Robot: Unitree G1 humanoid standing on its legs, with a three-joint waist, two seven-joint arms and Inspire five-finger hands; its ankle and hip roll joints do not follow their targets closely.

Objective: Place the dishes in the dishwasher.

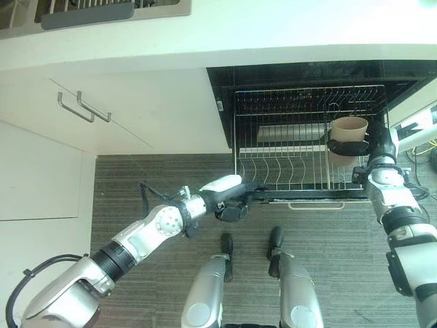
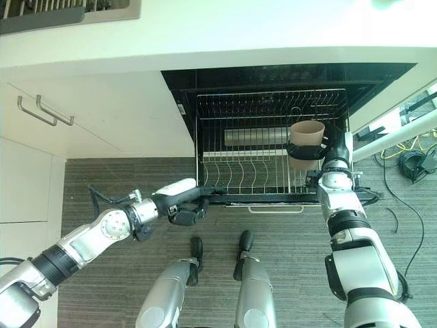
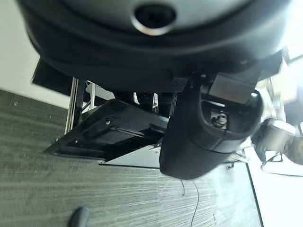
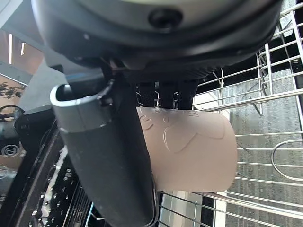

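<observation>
A beige cup (image 1: 349, 130) hangs upright over the right side of the pulled-out wire rack (image 1: 300, 109) of the open dishwasher. My right hand (image 1: 347, 147) is shut on it, with dark fingers wrapped round its lower body. The right wrist view shows the cup (image 4: 189, 142) against the thumb, with rack wires past it. My left hand (image 1: 229, 208) is at the rack's front left corner. Its dark fingers lie over the black front rail (image 1: 287, 196) and its dark thumb is outside, in front of it. The rack holds no other dishes.
A white counter (image 1: 273, 27) runs above the dishwasher, with a sink grid (image 1: 89, 14) at its far left. White cabinet doors with two metal handles (image 1: 83, 108) stand left of the opening. A pale handle (image 1: 315, 205) sits on the rack's front. Cables (image 2: 410, 160) lie on the floor at right.
</observation>
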